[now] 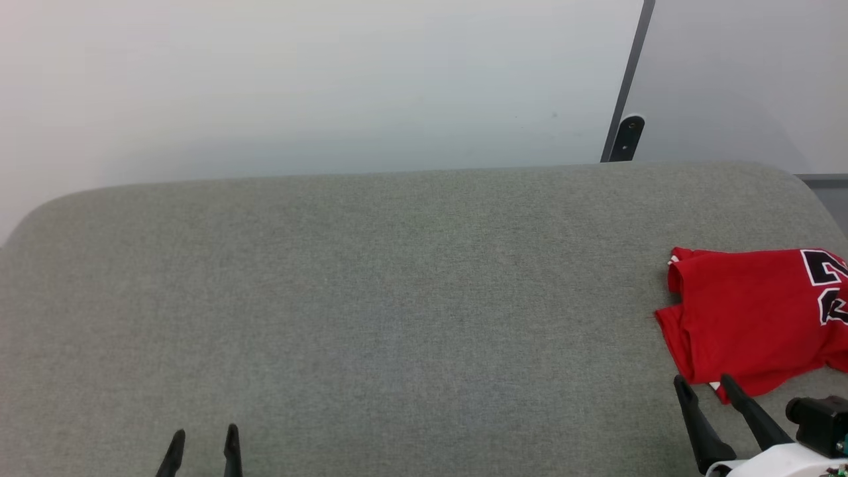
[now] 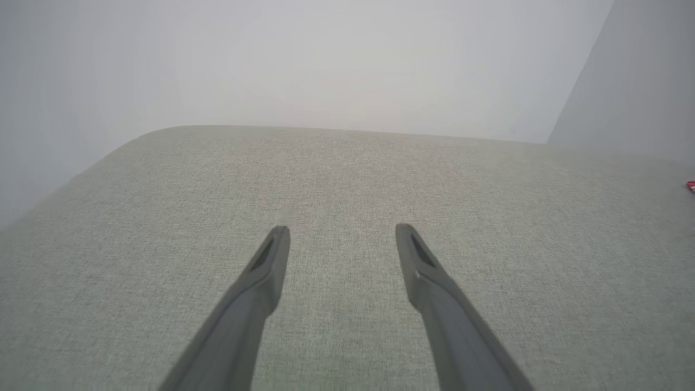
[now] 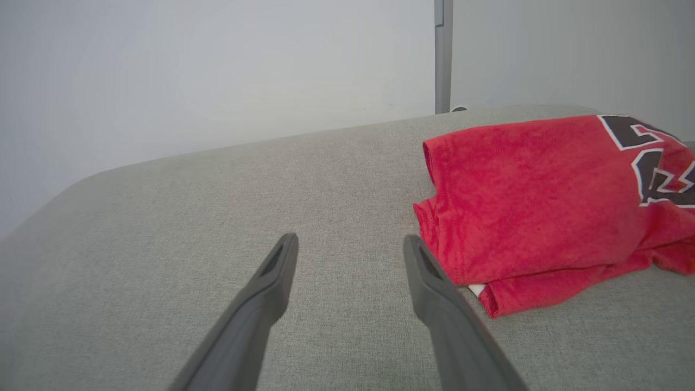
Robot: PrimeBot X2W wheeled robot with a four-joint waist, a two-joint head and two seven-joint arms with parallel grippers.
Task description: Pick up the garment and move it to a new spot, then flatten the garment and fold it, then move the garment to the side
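Note:
The red garment lies folded in a compact pile at the right edge of the grey cushioned surface, with a black-and-white print at its right end. In the right wrist view the garment sits just right of my fingers, a sliver of white showing under its near edge. My right gripper stands open just in front of the garment's near corner, holding nothing. My left gripper is open and empty at the lower left, far from the garment. A tiny red speck of the garment shows at the left wrist view's right edge.
A pale wall rises behind the surface. A dark grey post with a small bracket stands at the back right. The surface has rounded back corners, and its wide middle and left are bare fabric.

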